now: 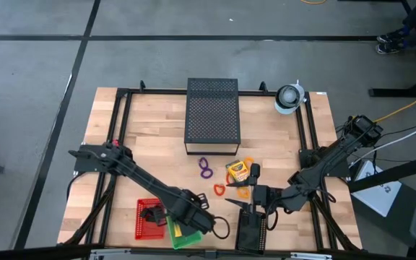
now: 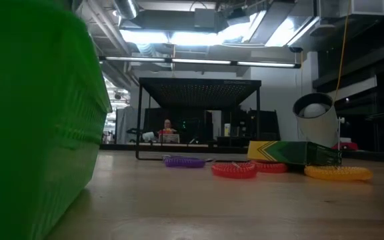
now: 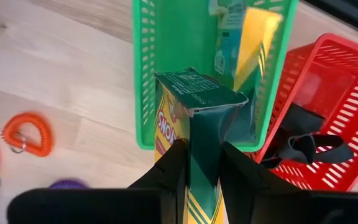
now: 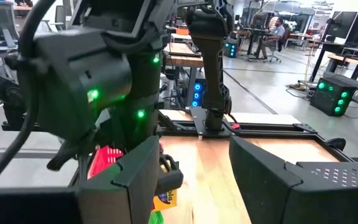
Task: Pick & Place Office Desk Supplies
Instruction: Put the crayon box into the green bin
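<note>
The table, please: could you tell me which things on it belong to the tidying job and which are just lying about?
Job: yellow-and-green cardboard crayon box in the left tool; second crayon box; purple ring; red ring; green plastic basket; red plastic basket.

Lying about: large black perforated metal box; white lamp.

Little is reading clearly. In the left wrist view, near the frame's centre, the crayon box (image 3: 194, 124) is showing white letters on a red patch along its yellow side, partly cut off by the edge; they are looking like "SNO", though the full word is not making itself out. Its dark green end flap is carrying fine print too small to read. The second crayon box (image 3: 244, 37), at the upper right in the green basket (image 3: 143, 74), is bearing small illegible print.
</note>
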Controlling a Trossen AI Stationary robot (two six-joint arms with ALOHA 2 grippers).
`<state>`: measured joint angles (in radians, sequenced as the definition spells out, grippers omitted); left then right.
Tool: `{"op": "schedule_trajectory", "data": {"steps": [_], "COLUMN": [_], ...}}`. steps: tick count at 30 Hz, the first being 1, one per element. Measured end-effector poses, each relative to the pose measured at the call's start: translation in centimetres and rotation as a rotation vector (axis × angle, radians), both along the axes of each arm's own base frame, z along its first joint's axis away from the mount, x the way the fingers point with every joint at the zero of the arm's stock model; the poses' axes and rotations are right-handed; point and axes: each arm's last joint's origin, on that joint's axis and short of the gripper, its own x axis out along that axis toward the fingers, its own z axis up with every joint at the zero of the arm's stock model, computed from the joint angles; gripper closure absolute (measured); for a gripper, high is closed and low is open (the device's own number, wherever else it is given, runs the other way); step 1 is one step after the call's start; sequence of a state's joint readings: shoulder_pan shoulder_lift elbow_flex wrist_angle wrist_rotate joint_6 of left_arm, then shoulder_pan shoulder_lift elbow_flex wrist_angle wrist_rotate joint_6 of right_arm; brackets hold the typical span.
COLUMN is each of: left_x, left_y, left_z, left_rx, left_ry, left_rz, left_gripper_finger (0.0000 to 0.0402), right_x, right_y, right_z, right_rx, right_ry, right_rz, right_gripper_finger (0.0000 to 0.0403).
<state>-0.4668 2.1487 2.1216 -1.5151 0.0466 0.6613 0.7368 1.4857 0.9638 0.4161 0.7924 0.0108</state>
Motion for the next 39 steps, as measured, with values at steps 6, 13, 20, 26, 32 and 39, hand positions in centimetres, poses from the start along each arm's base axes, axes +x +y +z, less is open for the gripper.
{"op": "schedule_trajectory", "data": {"steps": [6,13,20,26,32,39], "left_x": [-0.3,-0.8,-0.6,-0.6,-0.9,-1.6], "left_y": [-0.9,-1.8,-1.9,-2.0,-2.5,-3.2], "left_z": [-0.3,-0.3,-0.3,-0.3,-0.3,-0.3], "left_rx": [-0.032,-0.037,-0.053,-0.055,0.028,0.07], "left_ry": [0.027,0.028,0.008,0.0,-0.044,-0.038], "left_rz": [-0.02,-0.057,-0.069,-0.076,-0.123,-0.137], "left_gripper_finger": [0.0336,0.0336,0.0336,0.0336,0.0336,0.0336], "right_x": [0.0,0.0,0.0,0.0,0.0,0.0], "right_y": [0.0,0.0,0.0,0.0,0.0,0.0], "right_z": [-0.1,-0.1,-0.1,-0.1,-0.1,-0.3], "right_rx": [-0.007,-0.006,0.001,0.001,0.0,-0.017], "right_ry": [0.011,0.011,0.01,0.01,0.01,0.025], "right_rz": [-0.001,-0.001,-0.002,-0.005,-0.004,-0.004], "right_gripper_finger": [0.0207,0.0207,0.0207,0.0207,0.0207,0.0207]}}
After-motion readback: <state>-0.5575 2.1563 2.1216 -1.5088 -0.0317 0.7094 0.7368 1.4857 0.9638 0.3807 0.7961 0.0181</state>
